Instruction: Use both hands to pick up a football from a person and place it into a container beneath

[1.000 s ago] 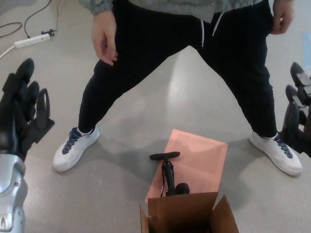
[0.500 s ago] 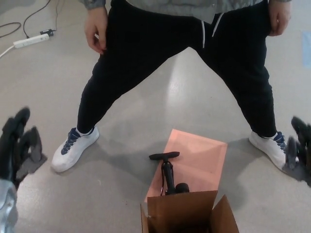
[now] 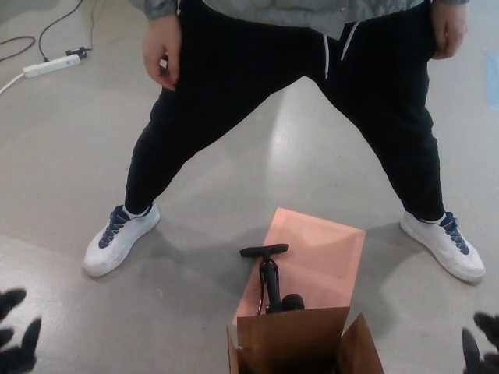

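Down at the bottom edge there's an open cardboard box [image 3: 300,343], with just the tips of the left hand [image 3: 15,339] and right hand [image 3: 483,351] poking into the corners, fingers [image 3: 30,336] spread apart and holding nothing. Right behind the box a black hand pump [image 3: 270,279] stands on a pinkish sheet [image 3: 327,249] on the floor. Further back a person [image 3: 312,70] stands legs wide in white sneakers, hands empty. Can't see the football anywhere.
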Controlling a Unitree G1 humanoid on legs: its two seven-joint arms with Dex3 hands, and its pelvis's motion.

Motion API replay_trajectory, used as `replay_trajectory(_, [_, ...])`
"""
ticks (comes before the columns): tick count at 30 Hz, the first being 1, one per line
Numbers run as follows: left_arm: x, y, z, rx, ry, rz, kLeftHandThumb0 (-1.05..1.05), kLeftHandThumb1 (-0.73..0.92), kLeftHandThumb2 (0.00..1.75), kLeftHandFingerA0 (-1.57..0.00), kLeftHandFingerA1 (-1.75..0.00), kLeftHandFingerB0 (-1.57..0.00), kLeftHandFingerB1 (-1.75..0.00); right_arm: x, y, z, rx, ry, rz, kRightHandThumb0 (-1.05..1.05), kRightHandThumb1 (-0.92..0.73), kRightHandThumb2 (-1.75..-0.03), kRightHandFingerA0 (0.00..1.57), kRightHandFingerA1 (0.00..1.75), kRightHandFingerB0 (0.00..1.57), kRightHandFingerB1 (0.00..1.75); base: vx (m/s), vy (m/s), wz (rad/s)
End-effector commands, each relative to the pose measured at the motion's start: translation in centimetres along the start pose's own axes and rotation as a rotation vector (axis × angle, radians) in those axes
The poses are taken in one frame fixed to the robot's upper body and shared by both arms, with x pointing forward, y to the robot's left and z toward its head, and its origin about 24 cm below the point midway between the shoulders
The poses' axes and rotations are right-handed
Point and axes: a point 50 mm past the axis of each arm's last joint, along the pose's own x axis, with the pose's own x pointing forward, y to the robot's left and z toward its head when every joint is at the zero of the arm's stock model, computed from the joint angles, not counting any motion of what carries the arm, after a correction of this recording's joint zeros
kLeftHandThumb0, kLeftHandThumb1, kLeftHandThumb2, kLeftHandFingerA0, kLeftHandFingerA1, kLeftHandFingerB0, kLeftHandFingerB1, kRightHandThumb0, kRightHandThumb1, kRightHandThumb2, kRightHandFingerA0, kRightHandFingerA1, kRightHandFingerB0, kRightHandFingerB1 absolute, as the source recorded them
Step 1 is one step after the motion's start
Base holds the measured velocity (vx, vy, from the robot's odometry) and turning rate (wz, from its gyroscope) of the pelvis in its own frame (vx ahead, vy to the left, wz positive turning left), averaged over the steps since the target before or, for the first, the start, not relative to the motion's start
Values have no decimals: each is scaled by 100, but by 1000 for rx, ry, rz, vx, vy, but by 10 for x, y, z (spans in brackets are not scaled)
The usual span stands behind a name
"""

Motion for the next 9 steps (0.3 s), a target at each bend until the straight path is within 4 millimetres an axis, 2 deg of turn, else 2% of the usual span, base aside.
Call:
replay_trajectory(1, [-4, 8, -9, 132, 16, -1, -67, 92, 72, -17, -31, -10, -23, -3, -8, -11, -81, 17, -43, -79, -81, -110, 8, 36, 8, 23, 0, 0, 0])
replay_trajectory(2, [-4, 8, -9, 133, 17, -3, -69, 91, 70, -17, -31, -10, -22, -3, -8, -11, -82, 16, -42, -79, -81, -110, 9, 37, 8, 23, 0, 0, 0])
replay_trajectory(3, [-4, 9, -9, 130, 17, -3, -73, 78, 100, -12, -41, -7, -34, -3, -7, -12, -83, 16, -40, -79, -81, -109, 8, 36, 8, 23, 0, 0, 0])
replay_trajectory(4, [-4, 9, -9, 128, 17, -3, -73, 78, 100, -12, -41, -7, -34, -3, -7, -12, -83, 15, -39, -79, -81, -109, 8, 36, 8, 23, 0, 0, 0])
replay_trajectory(5, [-4, 9, -8, 131, 17, -3, -69, 92, 69, -17, -30, -10, -23, -3, -6, -12, -91, 16, -37, -80, -82, -110, 9, 36, 8, 22, 0, 0, 0])
replay_trajectory(6, [-4, 9, -7, 142, 15, -2, -73, 78, 101, -11, -41, -6, -35, -3, -5, -11, -103, 15, -37, -78, -81, -109, 9, 38, 8, 24, 0, 0, 0])
replay_trajectory(9, [-3, 10, -6, 150, 11, 2, -73, 79, 100, -11, -41, -6, -35, -3, -5, -11, -108, 10, -38, -78, -81, -109, 9, 39, 8, 24, 0, 0, 0])
